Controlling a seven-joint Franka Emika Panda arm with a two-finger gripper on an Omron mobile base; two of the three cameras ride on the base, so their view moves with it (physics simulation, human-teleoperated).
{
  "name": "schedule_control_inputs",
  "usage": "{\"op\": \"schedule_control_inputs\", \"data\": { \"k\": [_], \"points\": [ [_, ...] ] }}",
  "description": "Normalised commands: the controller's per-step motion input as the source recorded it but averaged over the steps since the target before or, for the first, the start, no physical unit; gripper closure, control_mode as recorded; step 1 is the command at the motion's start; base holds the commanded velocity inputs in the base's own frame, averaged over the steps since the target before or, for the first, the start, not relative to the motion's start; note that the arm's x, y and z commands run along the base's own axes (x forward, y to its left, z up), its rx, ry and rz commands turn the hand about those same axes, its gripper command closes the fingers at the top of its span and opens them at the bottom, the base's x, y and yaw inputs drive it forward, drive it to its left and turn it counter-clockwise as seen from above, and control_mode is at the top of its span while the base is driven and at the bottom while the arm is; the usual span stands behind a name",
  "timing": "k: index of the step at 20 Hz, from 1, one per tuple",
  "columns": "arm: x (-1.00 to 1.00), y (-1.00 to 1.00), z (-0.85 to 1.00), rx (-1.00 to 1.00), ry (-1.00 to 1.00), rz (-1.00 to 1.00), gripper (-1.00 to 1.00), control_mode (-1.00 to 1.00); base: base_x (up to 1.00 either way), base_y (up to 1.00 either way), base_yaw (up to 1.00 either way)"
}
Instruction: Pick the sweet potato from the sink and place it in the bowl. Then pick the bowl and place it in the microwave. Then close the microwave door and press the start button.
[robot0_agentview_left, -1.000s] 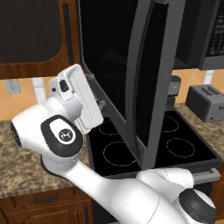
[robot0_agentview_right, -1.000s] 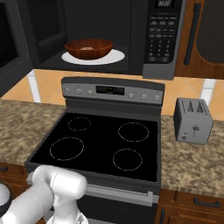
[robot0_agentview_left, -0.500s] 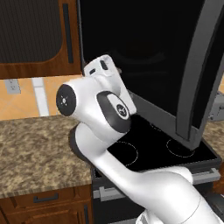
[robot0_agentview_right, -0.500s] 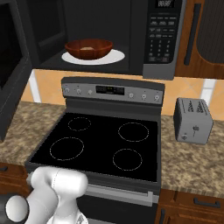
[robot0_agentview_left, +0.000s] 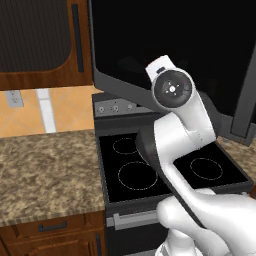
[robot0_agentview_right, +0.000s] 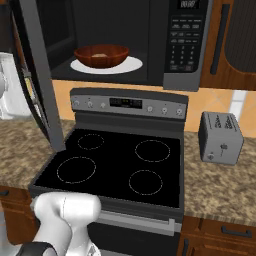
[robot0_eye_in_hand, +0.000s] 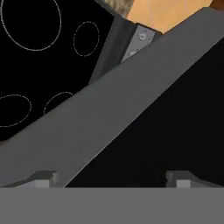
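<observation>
Swung further toward closing, the door (robot0_agentview_right: 35, 75) now stands near edge-on over the stove (robot0_agentview_right: 115, 165). My gripper (robot0_eye_in_hand: 111, 177), jaws spread and holding nothing, faces its grey frame up close. Beyond, the bowl (robot0_agentview_right: 101, 55) sits inside the microwave (robot0_agentview_right: 185, 45).

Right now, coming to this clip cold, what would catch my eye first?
The microwave door stands swung out over the stove, its dark glass wide across the left base view. Behind it, in the dark microwave, the reddish-brown bowl sits on the white turntable plate. The open gripper is up close against the door's grey frame.
</observation>
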Motion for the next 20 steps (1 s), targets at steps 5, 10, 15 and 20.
{"op": "schedule_control_inputs", "data": {
  "k": [5,10,15,20],
  "points": [
    [0.60,-0.58,0.01,0.17,0.00,0.20,-1.00,-1.00,0.00,0.00,0.00],
    [0.87,-0.27,0.03,0.16,0.03,0.12,-1.00,-1.00,0.00,0.00,0.00],
    [0.96,-0.03,0.13,0.18,0.07,0.04,-1.00,-1.00,0.00,0.00,0.00],
    [0.93,0.00,0.04,0.17,0.05,0.01,-1.00,-1.00,0.00,0.00,0.00]
  ]
}}
